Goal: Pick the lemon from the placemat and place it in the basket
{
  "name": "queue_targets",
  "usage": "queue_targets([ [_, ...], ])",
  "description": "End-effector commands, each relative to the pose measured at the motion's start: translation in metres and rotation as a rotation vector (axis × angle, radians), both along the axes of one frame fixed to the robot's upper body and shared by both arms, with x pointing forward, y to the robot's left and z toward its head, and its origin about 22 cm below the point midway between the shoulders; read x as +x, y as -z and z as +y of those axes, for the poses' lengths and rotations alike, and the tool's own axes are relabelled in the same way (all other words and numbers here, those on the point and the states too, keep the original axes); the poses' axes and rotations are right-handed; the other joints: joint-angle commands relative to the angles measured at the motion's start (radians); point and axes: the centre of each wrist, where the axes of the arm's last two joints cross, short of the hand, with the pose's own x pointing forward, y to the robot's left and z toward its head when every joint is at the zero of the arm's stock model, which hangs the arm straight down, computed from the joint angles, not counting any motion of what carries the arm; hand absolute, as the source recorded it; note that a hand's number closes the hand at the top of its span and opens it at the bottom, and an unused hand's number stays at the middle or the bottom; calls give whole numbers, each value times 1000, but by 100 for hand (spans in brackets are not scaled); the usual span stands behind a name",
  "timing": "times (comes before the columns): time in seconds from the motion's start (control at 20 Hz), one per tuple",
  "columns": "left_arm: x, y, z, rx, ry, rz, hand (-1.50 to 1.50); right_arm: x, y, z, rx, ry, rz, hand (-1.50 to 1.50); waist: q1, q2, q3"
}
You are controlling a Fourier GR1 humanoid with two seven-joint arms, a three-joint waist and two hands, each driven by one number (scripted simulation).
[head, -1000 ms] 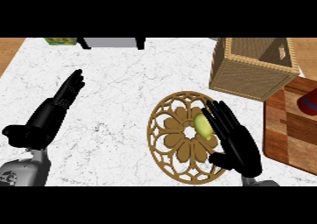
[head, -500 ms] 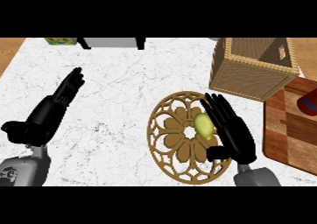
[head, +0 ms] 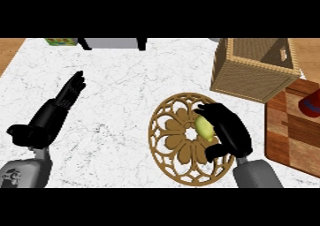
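A yellow lemon (head: 203,127) lies on the round wooden lattice placemat (head: 177,141) right of centre. My right hand (head: 228,131) covers its right side, with fingers curled over its top and thumb below it. The wicker basket (head: 254,67) stands at the upper right, apart from the hand. My left hand (head: 50,115) rests open on the left of the counter, fingers pointing up.
A wooden cutting board (head: 299,132) lies at the right edge with a red and white object (head: 314,101) on it. A grey appliance (head: 113,43) and a green item (head: 61,42) sit along the far edge.
My right hand's fingers were straight beside the lemon; they have now curled around it. The left hand has stayed still.
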Motion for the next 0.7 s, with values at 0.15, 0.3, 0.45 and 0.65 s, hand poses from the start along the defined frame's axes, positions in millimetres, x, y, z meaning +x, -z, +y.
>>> queue_targets([
  [0.15, -10, 12, -15, -5, 1, 0, 0, -5, 24, 13, -48, 2, 37, 150, 6, 16, 19],
  [0.3, 3, -3, -15, -3, -16, 2, 0, 0, 22, 12, -118, -20, -17, 150, 6, 16, 19],
  [0.45, -6, 1, 1, -14, 8, 1, 0, 0, 26, 22, -153, -47, -76, 150, 10, 16, 19],
  [0.65, -8, 0, -9, -4, 17, 7, 0, -11, 31, 37, -185, 135, 278, 150, 24, 15, 16],
])
